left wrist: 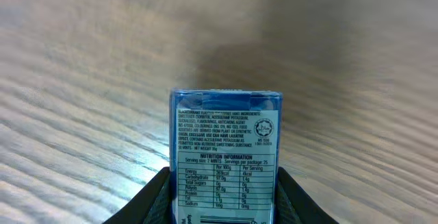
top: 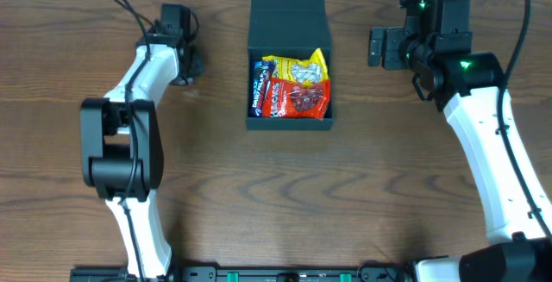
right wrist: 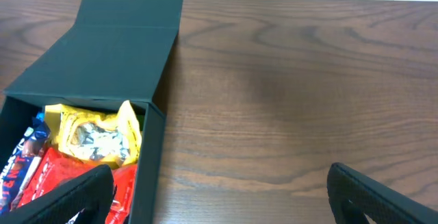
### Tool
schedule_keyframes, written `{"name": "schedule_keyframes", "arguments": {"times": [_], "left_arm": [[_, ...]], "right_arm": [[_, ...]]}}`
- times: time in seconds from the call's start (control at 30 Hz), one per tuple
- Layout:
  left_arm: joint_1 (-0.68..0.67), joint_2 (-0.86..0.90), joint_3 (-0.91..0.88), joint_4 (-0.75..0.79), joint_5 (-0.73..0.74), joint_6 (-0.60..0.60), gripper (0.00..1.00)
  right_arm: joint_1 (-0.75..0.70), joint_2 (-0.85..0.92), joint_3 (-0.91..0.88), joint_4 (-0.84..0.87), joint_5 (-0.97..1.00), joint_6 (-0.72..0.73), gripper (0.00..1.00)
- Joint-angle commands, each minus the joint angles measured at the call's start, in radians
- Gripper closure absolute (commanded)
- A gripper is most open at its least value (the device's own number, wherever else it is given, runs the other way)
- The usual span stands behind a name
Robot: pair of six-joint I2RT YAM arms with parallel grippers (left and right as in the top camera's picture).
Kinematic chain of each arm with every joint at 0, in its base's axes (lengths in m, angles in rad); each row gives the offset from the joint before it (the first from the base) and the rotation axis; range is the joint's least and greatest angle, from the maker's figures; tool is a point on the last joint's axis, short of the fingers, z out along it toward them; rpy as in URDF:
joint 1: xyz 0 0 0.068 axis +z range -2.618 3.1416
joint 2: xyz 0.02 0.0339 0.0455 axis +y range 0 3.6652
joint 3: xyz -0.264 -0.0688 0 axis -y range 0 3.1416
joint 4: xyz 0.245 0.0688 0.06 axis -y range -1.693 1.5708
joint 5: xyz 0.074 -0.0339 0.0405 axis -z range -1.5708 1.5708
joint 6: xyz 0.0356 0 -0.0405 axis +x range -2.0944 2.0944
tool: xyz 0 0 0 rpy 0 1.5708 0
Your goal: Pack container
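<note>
Looking down from the overhead camera, the container (top: 289, 125) sits open at the top centre of the frame on a brown wood-grain counter (top: 285, 204). Its lid (top: 287, 10) is folded back toward the top edge, so its long axis runs top to bottom. Inside lie a blue packet (top: 258, 88) at the left, a yellow packet (top: 302, 68) and a red packet (top: 297, 101). The left arm (top: 142, 71) reaches into the upper left of the frame and the right arm (top: 470, 101) into the upper right, with the container between them. The right arm's end looks a little nearer the box wall, but the load is on the other side.

The left wrist view shows what the overhead cannot. The left fingers (left wrist: 147, 207) are closed on a small blue pack (left wrist: 224, 155) with a printed nutrition label. Its long axis points out along the fingers, with wood grain behind it. The container is out of that view. Judging from above, it lies to the right of these fingers in the overhead frame, so the pack likely has to travel rightward over the left wall.

The right wrist view shows the right fingers (right wrist: 68, 196) spread wide and holding nothing. The container is at the left of its frame, with the lid tilted back.
</note>
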Motion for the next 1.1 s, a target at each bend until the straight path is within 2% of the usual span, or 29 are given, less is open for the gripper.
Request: {"name": "schedule_keyframes", "arguments": {"times": [0.0, 0.17, 0.27, 0.5, 0.7, 0.87, 1.07], "left_arm": [[-0.051, -0.123, 0.013, 0.015, 0.059, 0.148, 0.94], [-0.149, -0.2, 0.013, 0.032, 0.127, 0.235, 0.94], [-0.218, -0.203, 0.013, 0.024, 0.123, 0.333, 0.94], [-0.358, -0.189, 0.013, 0.021, -0.124, 0.432, 0.94], [-0.398, -0.151, 0.013, -0.025, -0.242, 0.385, 0.94], [-0.399, -0.115, 0.013, -0.043, -0.272, 0.307, 0.94], [-0.401, -0.106, 0.013, -0.02, -0.262, 0.296, 0.94]], "right_arm": [[-0.006, -0.003, 0.005, 0.001, 0.037, 0.015, 0.01], [-0.007, -0.003, 0.005, 0.001, 0.062, 0.015, 0.01], [-0.012, -0.003, 0.005, 0.0, 0.062, 0.015, 0.01], [-0.013, -0.003, 0.005, -0.003, 0.062, 0.015, 0.01], [-0.013, -0.003, 0.005, -0.006, 0.062, 0.015, 0.01], [-0.013, -0.003, 0.005, -0.011, 0.062, 0.015, 0.01], [-0.013, -0.003, 0.005, -0.011, 0.062, 0.015, 0.01]]}}
